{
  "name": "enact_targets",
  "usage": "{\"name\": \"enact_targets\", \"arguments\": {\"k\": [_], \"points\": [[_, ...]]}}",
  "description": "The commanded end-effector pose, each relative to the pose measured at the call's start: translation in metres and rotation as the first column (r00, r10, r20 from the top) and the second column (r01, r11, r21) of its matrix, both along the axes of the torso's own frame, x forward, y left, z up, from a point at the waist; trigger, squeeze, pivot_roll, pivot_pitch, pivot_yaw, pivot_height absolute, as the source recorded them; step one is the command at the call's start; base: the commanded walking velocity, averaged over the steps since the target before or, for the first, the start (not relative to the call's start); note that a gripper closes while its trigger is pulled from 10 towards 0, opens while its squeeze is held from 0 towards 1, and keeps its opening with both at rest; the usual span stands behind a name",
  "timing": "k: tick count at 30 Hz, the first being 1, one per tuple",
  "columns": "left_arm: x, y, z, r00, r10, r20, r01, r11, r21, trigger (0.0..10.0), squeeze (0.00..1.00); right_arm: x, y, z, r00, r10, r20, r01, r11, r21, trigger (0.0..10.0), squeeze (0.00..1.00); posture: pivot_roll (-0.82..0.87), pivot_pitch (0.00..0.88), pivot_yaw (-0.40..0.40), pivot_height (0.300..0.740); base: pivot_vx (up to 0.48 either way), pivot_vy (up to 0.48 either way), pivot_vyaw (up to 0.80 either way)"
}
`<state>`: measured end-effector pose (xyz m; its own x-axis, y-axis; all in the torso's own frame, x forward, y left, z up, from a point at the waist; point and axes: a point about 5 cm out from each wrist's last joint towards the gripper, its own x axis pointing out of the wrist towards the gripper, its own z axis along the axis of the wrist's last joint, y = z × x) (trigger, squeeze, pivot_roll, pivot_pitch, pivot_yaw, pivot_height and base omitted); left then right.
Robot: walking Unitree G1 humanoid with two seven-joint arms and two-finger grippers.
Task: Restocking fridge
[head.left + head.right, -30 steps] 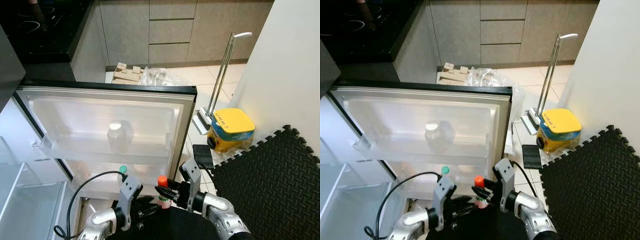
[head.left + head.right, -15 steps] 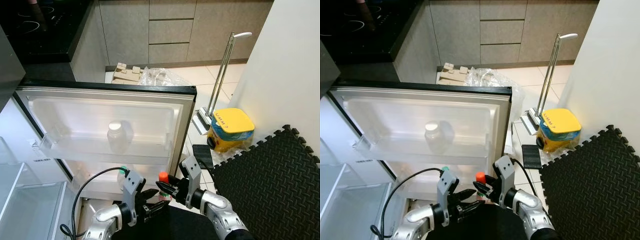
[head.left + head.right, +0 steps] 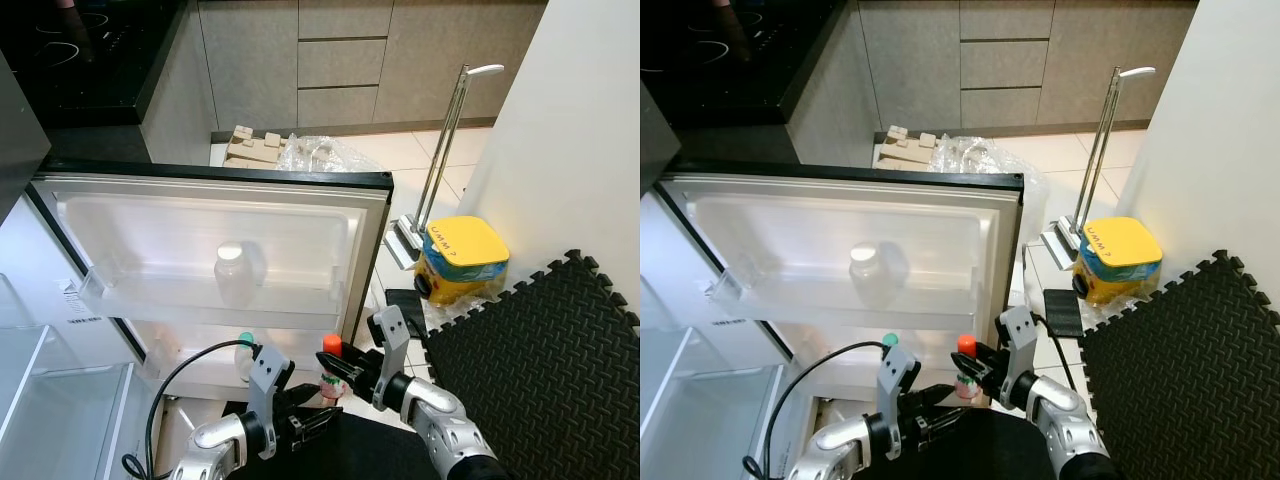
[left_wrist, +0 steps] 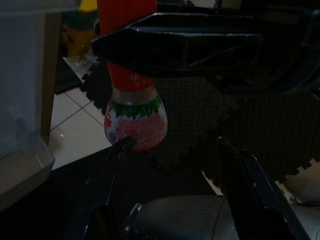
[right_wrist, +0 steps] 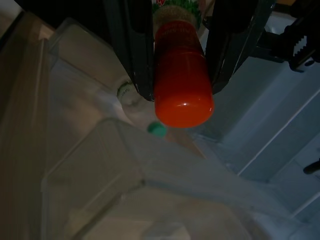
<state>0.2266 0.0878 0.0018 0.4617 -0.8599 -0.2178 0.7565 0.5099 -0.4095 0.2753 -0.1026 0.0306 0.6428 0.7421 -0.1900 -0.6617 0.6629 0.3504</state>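
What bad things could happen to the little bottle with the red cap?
1. The right gripper pinches the red-capped bottle only by its cap, with nothing under it. It might slip and fall to the floor.
2. The lower door shelf already holds a green-capped bottle. Setting the new one down close by could knock that one over.
3. The left gripper waits open just below. The two grippers might bump together.
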Motion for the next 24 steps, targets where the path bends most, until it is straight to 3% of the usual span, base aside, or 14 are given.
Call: {"name": "enact_targets", "arguments": {"k": [1,8,17,21,24], "points": [[-0.005,-0.006,-0.005,0.999,-0.003,-0.034,0.003,1.0,0.001,10.0,0.0,-0.002,0.016,0.008,0.997,0.071,0.018,-0.072,0.994,0.079,10.0,0.0,-0.17,0.09,-0.015,0.74,0.0,0.0,0.0],[0.001,-0.002,-0.002,0.999,0.052,-0.011,-0.052,0.999,0.005,10.0,0.0,-0.007,0.017,0.002,0.993,0.118,0.023,-0.118,0.993,0.013,10.0,0.0,-0.18,0.089,-0.015,0.74,0.0,0.0,0.0],[0.007,0.001,0.006,0.998,0.056,0.005,-0.056,0.998,-0.012,10.0,0.0,-0.015,0.015,-0.01,0.983,0.181,0.041,-0.172,0.971,-0.167,10.0,0.0,-0.17,0.091,-0.015,0.74,0.0,0.0,0.0],[0.009,0.001,0.007,0.998,0.058,0.011,-0.058,0.998,-0.014,10.0,0.0,-0.015,0.014,-0.011,0.982,0.183,0.048,-0.171,0.968,-0.183,10.0,0.0,-0.17,0.092,-0.018,0.74,0.0,0.0,0.0],[0.008,0.001,0.006,0.999,0.054,0.01,-0.054,0.999,-0.006,10.0,0.0,-0.013,0.016,-0.008,0.985,0.166,0.05,-0.157,0.977,-0.145,10.0,0.0,-0.17,0.091,-0.016,0.74,0.0,0.0,0.0]]}}
